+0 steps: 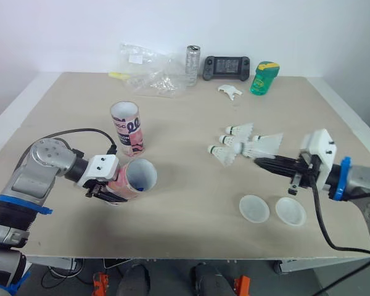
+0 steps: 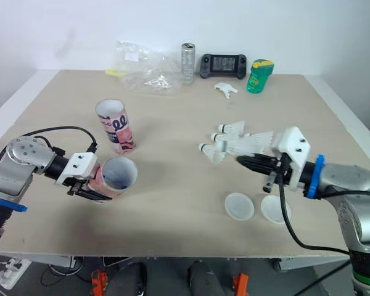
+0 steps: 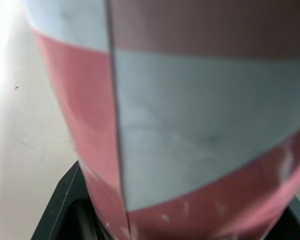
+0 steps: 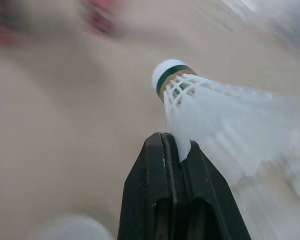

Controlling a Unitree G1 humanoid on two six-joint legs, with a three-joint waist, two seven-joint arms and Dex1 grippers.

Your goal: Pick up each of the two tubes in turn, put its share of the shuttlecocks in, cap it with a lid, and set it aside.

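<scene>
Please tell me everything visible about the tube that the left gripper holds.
The tube is a cardboard-looking cylinder with pink and white bands. It has no lid; its open mouth faces the robot's right, and something small and blue shows inside. It is tipped about halfway over, near the upright second tube. The left gripper is shut on its body. Whether it touches the table is unclear.

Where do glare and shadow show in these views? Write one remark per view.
Left wrist view: strong glare whitens the table beside the held tube. Left eye view: even light, with only faint soft shadows under the standing tube and the two lids. Right wrist view: the black fingers read dark, while the cork of the shuttlecock is brightly lit.
</scene>
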